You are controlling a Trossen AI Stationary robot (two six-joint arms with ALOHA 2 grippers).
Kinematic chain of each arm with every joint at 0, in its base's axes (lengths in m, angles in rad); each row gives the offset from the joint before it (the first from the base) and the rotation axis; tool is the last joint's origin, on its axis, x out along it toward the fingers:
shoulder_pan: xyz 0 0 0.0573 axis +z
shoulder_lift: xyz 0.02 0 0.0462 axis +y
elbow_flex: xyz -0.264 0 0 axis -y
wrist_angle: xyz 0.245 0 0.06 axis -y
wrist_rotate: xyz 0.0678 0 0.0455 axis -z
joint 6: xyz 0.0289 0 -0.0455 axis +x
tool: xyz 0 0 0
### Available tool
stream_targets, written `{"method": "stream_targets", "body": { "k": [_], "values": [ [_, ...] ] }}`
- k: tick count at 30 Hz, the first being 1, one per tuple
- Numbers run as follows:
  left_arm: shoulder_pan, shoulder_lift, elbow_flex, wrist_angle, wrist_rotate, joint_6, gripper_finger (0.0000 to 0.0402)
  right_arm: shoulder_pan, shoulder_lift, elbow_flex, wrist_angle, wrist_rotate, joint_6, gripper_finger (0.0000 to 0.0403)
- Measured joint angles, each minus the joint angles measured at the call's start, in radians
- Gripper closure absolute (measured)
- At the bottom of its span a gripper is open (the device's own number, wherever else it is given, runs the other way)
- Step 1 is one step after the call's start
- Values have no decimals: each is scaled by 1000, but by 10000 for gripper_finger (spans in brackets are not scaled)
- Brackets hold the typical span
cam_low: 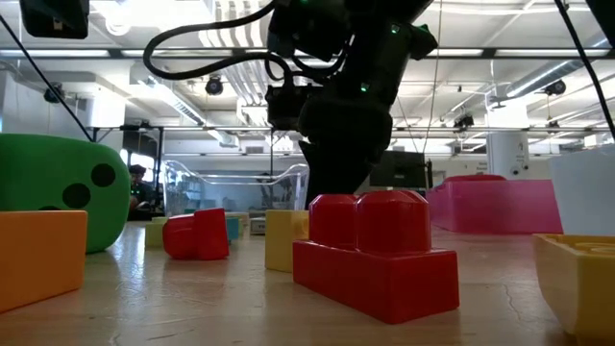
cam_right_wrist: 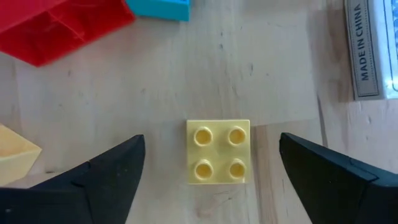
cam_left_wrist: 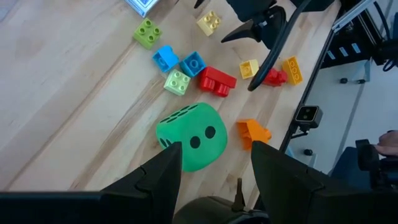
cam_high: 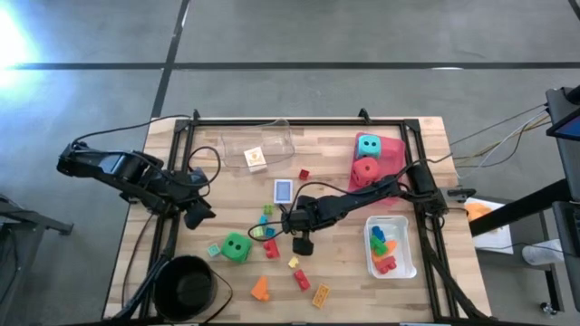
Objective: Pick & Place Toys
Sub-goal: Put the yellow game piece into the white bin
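A pale yellow four-stud brick (cam_right_wrist: 217,151) lies flat on the wooden table, studs up. My right gripper (cam_right_wrist: 217,180) hangs over it, open, one finger on either side and clear of it; the high view places this gripper (cam_high: 289,221) mid-table. More toys lie around it: a red brick (cam_right_wrist: 62,25), a blue brick (cam_right_wrist: 158,7), the blue card box (cam_high: 284,191) and a green die (cam_left_wrist: 189,135). My left gripper (cam_left_wrist: 214,180) is open and raised above the table's left side (cam_high: 195,214), with the green die beyond its fingertips.
The pink tray (cam_high: 395,149) at the far right holds a teal die (cam_high: 367,145) and a red die (cam_high: 365,168). A white tray (cam_high: 405,258) holds bricks, a clear tray (cam_high: 272,136) stands at the back, and a black bowl (cam_high: 186,285) sits at the near left. Loose bricks (cam_high: 301,280) are scattered near the front.
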Motion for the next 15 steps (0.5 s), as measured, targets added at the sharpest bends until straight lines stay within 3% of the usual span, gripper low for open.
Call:
{"method": "stream_targets", "body": {
  "k": [9, 15],
  "values": [
    [0, 0, 0, 0, 0, 0, 205, 0, 0, -7, -1, 2, -5, 181],
    [0, 0, 0, 0, 0, 0, 205, 1, -1, -35, 7, 3, -5, 239]
  ]
}}
